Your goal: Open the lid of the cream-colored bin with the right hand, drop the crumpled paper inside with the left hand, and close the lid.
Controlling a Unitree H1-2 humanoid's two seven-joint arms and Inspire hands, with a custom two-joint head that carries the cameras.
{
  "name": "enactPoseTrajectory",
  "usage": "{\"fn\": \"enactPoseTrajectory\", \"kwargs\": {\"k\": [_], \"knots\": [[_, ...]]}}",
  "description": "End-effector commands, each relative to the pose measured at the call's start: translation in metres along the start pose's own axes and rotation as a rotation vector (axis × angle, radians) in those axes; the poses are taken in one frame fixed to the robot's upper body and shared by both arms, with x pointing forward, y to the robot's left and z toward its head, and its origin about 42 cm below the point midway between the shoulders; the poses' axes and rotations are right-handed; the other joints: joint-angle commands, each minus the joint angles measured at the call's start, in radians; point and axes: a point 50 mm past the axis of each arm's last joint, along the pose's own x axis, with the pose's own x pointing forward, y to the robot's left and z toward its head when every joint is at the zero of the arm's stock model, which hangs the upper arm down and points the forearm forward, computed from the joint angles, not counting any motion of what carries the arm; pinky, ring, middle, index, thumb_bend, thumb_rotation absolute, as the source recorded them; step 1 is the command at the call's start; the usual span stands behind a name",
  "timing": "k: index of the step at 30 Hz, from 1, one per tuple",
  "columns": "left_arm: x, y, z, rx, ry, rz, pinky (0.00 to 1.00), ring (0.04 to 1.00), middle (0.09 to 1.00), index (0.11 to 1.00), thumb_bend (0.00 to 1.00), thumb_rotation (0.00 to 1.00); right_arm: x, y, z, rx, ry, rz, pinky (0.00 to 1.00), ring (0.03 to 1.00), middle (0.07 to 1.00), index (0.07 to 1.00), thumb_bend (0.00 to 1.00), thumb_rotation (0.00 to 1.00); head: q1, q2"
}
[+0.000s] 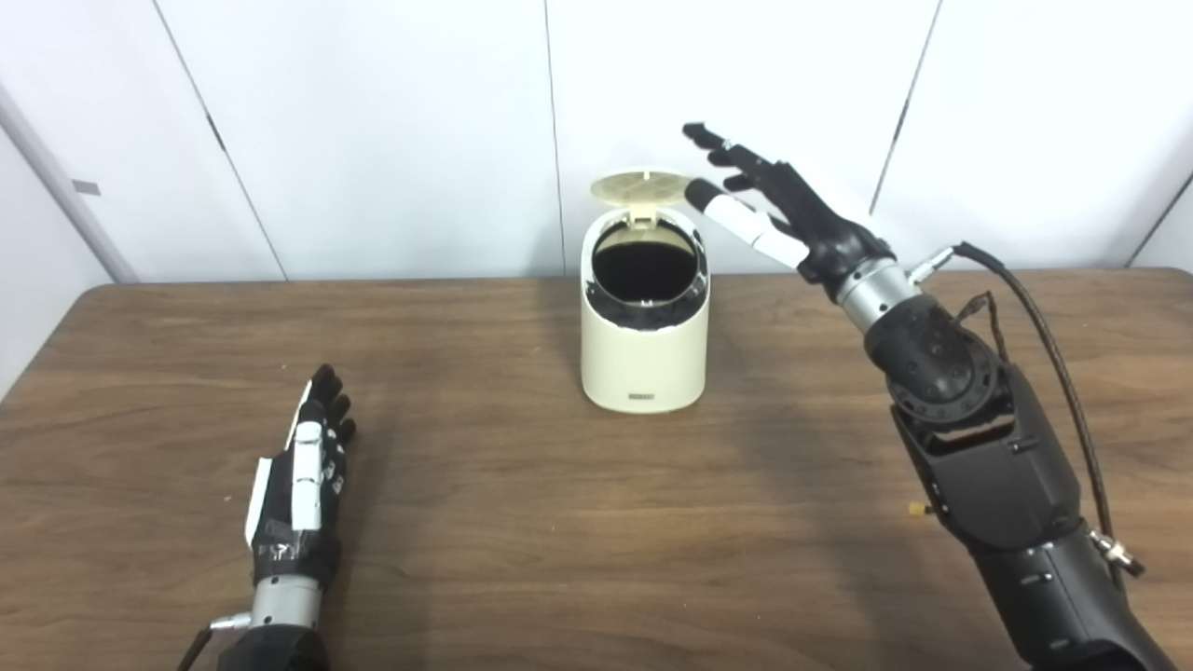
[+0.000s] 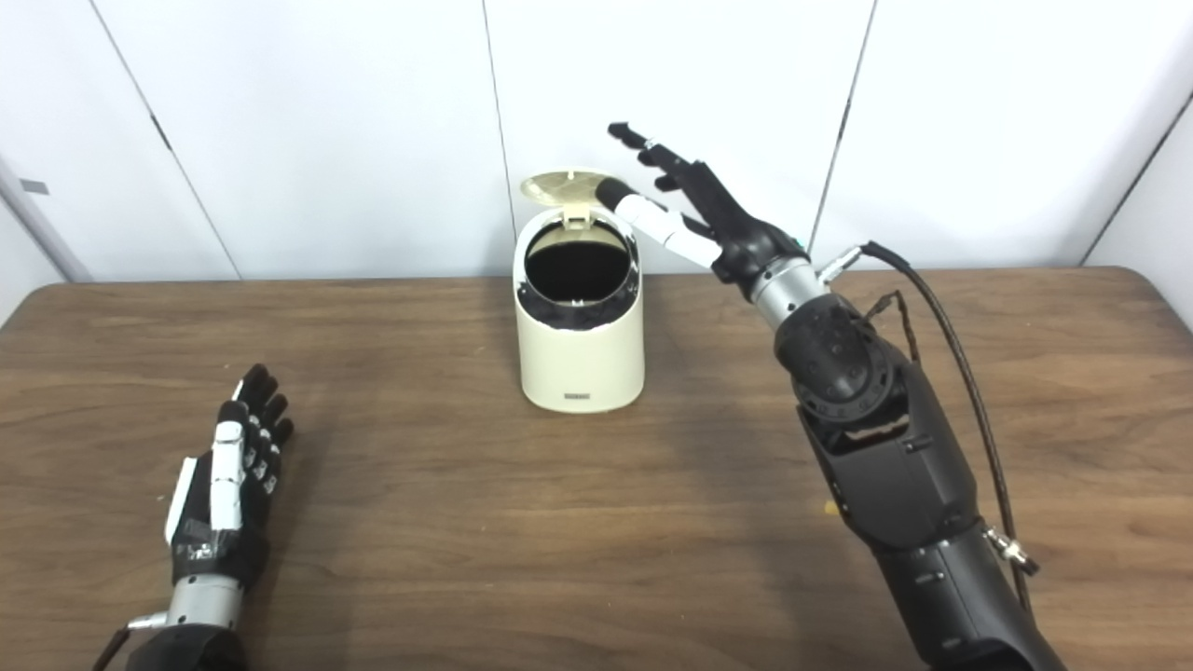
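The cream-colored bin (image 1: 643,345) stands at the back middle of the wooden table (image 1: 522,522). Its round lid (image 1: 641,185) is raised and tilted back, and the dark inside shows. My right hand (image 1: 774,210) is open, held up just right of the lid, its thumb close to or touching the lid's edge. My left hand (image 1: 303,475) is held open above the table at the front left, holding nothing. No crumpled paper shows in either view.
White wall panels (image 1: 391,130) stand right behind the table's far edge. A black cable (image 1: 1053,363) loops along my right forearm.
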Motion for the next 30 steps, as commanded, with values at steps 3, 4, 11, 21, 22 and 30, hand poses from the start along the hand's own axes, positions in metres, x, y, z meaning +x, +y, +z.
{"fn": "enactPoseTrajectory", "kwargs": {"k": [3,4,11,21,22,30], "knots": [[-0.007,-0.006,-0.014,-0.034,0.023,0.017,1.00,1.000,1.000,1.000,0.42,0.92,0.011,-0.024,0.023,-0.066,-0.065,-0.026,0.89,0.944,0.925,0.892,0.53,1.00,0.000,0.001],[-0.007,-0.007,-0.015,-0.033,0.023,0.018,1.00,1.000,1.000,1.000,0.42,0.92,0.011,-0.023,0.023,-0.076,-0.060,-0.020,0.90,0.948,0.926,0.891,0.53,1.00,0.001,0.001],[-0.008,-0.007,-0.016,-0.031,0.027,0.024,1.00,1.000,1.000,1.000,0.43,0.91,0.012,-0.019,0.024,-0.122,-0.039,0.010,0.96,0.999,0.950,0.885,0.58,1.00,0.000,0.001],[-0.008,-0.005,-0.017,-0.031,0.026,0.018,1.00,1.000,1.000,1.000,0.44,0.90,0.008,-0.016,0.024,-0.180,-0.041,0.044,0.94,1.000,0.972,0.884,0.63,1.00,0.002,0.002],[-0.008,-0.005,-0.017,-0.031,0.027,0.020,1.00,1.000,1.000,1.000,0.44,0.90,0.007,-0.016,0.024,-0.182,-0.039,0.047,0.94,1.000,0.972,0.884,0.63,1.00,-0.001,0.006],[-0.008,-0.006,-0.018,-0.029,0.022,0.027,1.00,1.000,1.000,1.000,0.44,0.89,0.002,-0.013,0.020,-0.214,-0.043,0.067,0.91,1.000,0.954,0.889,0.63,1.00,0.005,0.012]]}}
